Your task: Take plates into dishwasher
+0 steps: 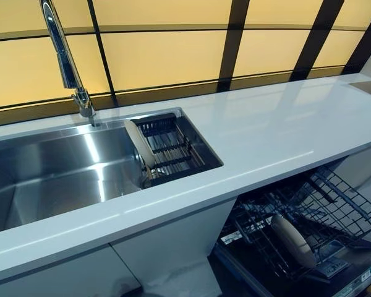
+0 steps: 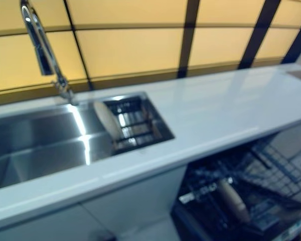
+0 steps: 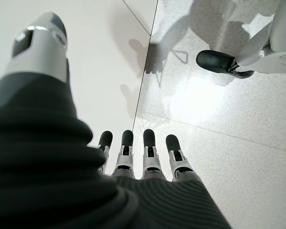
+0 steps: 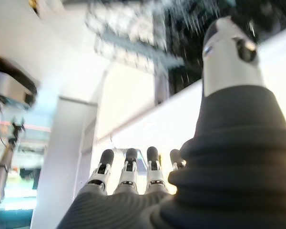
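Observation:
A beige plate (image 1: 138,147) stands on edge at the left side of the dark wire basket (image 1: 176,148) in the sink. Another beige plate (image 1: 292,240) stands in the pulled-out dishwasher rack (image 1: 343,204) below the counter at the lower right. Neither hand shows in the eye views. In its own wrist view my left hand (image 3: 150,152) hangs over the floor with straight fingers and holds nothing. My right hand (image 4: 128,169) is also open and empty, near the white cabinet front, with the dishwasher rack beyond it.
A steel sink (image 1: 49,176) with a tall faucet (image 1: 65,55) lies at the left. The white countertop (image 1: 284,130) runs to the right above the open dishwasher. A yellow panelled wall stands behind.

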Controlling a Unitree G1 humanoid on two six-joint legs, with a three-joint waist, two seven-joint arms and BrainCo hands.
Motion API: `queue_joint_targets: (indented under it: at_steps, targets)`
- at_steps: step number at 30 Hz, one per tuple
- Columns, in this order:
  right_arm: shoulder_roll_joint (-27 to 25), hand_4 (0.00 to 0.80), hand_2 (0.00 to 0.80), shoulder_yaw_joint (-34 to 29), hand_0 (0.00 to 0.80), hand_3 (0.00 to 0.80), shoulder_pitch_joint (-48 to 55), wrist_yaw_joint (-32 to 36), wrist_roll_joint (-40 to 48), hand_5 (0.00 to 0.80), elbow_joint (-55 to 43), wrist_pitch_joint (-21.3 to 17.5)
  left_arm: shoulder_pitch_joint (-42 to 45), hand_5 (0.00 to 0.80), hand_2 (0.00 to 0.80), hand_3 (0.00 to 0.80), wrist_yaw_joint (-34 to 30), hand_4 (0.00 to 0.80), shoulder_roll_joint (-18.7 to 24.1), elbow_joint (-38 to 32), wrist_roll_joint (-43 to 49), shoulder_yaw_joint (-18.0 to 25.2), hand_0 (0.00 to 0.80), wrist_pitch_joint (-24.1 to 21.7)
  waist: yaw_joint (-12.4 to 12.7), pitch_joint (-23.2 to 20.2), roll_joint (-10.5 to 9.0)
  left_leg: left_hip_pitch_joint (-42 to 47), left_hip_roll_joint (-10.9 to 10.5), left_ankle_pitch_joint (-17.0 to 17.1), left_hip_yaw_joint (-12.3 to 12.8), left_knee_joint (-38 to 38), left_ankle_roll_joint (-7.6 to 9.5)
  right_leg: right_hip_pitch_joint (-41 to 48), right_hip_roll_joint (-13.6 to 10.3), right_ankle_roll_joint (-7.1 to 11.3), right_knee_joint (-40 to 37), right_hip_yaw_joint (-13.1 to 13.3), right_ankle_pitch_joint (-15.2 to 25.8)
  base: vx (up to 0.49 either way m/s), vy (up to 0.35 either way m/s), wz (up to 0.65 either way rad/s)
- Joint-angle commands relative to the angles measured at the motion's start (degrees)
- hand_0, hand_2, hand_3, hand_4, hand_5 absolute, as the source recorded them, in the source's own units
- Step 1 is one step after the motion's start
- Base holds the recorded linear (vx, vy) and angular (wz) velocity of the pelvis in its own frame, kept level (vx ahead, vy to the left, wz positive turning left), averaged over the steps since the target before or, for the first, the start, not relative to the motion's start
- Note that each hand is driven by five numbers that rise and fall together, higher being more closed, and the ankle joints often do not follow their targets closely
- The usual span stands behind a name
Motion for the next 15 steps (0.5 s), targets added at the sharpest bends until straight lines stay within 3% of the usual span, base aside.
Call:
queue_joint_targets:
  at_steps: [1, 8, 15]
  targets:
    - [-6.1, 0.000, 0.000, -0.3, 0.000, 0.000, -2.1, -6.3, 2.6, 0.000, -0.5, -0.3, -0.7, 0.000, 0.000, 0.000, 0.8, 0.000, 2.3, 2.6, 0.6, 1.6, 0.000, -2.3, 1.7, -2.0, -4.22, -0.3, -2.4, -0.7, 1.4, -0.5, 1.30, 0.4, 2.2, 3.13, 0.2, 0.9, 1.7, 0.000, 0.000, 0.00]
    - [-10.1, 0.000, 0.000, 3.2, 0.000, 0.000, -9.2, -13.8, 1.1, 0.000, -2.3, -4.8, -1.3, 0.000, 0.000, 0.000, 0.3, 0.000, 2.4, 3.7, 0.1, -0.3, 0.000, -3.1, 3.6, -2.1, -4.84, -0.4, -2.7, -0.6, 0.3, -0.5, 1.61, 0.9, 1.8, 3.42, 0.2, -0.4, 1.7, 0.003, 0.001, 0.00]
    - [-9.3, 0.000, 0.000, 17.2, 0.000, 0.000, -23.9, -20.6, -11.8, 0.000, -10.8, -11.7, -1.2, 0.000, 0.000, 0.000, 0.1, 0.000, 0.4, 3.7, 0.2, -1.9, 0.000, -3.8, 5.9, -2.4, -5.50, -0.9, -3.2, -0.5, -1.2, -0.5, 1.98, 1.3, 1.2, 3.80, -0.1, -1.8, 1.8, 0.036, 0.021, 0.09]
